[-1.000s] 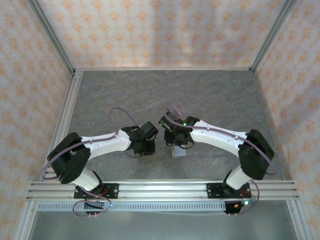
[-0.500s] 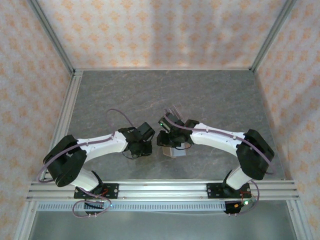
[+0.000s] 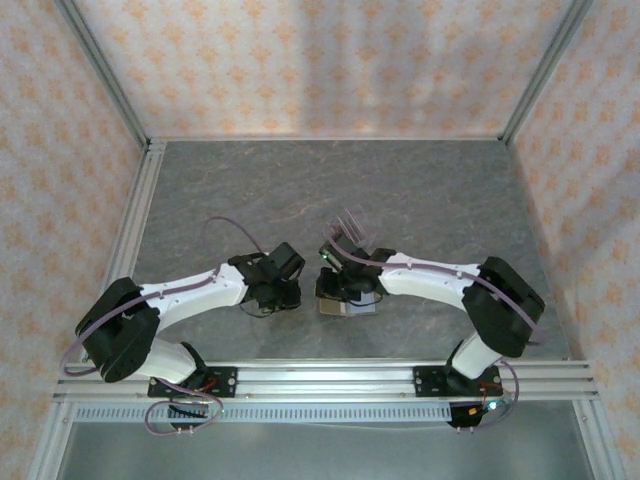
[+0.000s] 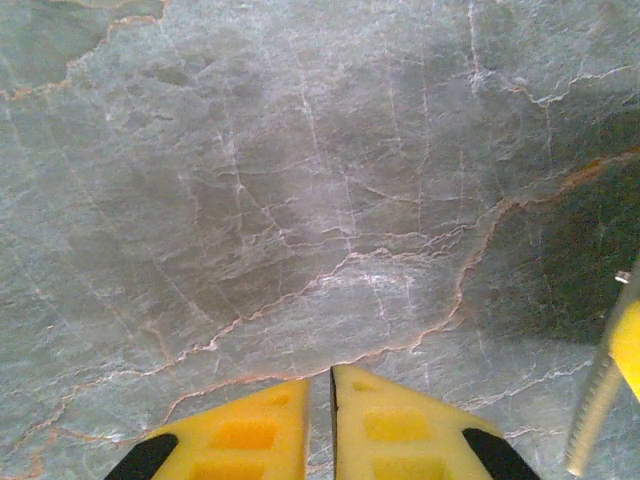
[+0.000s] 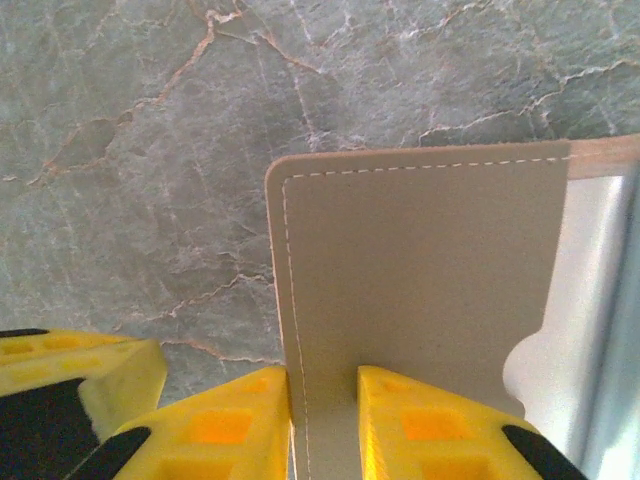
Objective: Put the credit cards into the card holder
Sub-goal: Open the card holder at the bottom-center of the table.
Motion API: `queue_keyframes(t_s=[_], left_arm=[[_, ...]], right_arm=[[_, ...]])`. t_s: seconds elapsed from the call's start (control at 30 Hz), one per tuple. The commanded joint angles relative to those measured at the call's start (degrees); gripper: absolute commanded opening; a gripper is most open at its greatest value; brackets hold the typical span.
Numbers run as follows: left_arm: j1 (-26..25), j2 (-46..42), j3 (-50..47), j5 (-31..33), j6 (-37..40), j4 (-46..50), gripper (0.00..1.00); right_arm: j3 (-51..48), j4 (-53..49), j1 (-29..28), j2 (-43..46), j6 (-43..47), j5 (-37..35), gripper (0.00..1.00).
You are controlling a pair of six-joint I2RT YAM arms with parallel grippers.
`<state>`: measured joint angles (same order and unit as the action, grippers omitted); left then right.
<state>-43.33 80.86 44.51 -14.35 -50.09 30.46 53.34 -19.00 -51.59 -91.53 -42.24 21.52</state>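
Observation:
The tan card holder point(image 5: 420, 260) has pale stitching along its edge and lies flat on the marbled table. My right gripper point(image 5: 323, 375) is part open over it. From above, the card holder point(image 3: 348, 307) is a small pale-tan patch under the right gripper point(image 3: 343, 290). A pale silvery surface point(image 5: 590, 300) shows beside and behind the tan panel, and I cannot tell what it is. My left gripper point(image 4: 320, 375) is shut with nothing in it, just left of the holder, and from above the left gripper point(image 3: 283, 297) sits at centre. No maroon credit cards are in view.
A clear acrylic slotted stand point(image 3: 350, 225) stands just beyond the right gripper. Aluminium rails point(image 3: 320, 375) run along the near edge, and patterned walls close in the back and both sides. In the left wrist view the right arm's yellow finger point(image 4: 628, 345) shows at the right edge.
The right gripper has come down towards the near edge. The right gripper moved slightly left and nearer. The left gripper drew back to the left.

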Motion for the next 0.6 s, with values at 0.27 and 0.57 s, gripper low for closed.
queue_keyframes(t_s=[0.27, 0.57], left_arm=[[0.3, -0.4, 2.1, 0.2, 0.2, 2.1, 0.19], [0.2, 0.5, 3.3, -0.6, 0.4, 1.7, 0.20]], right_arm=[[-0.5, 2.1, 0.7, -4.6, -0.7, 2.3, 0.33], [1.1, 1.1, 1.3, -3.9, -0.7, 4.4, 0.41]])
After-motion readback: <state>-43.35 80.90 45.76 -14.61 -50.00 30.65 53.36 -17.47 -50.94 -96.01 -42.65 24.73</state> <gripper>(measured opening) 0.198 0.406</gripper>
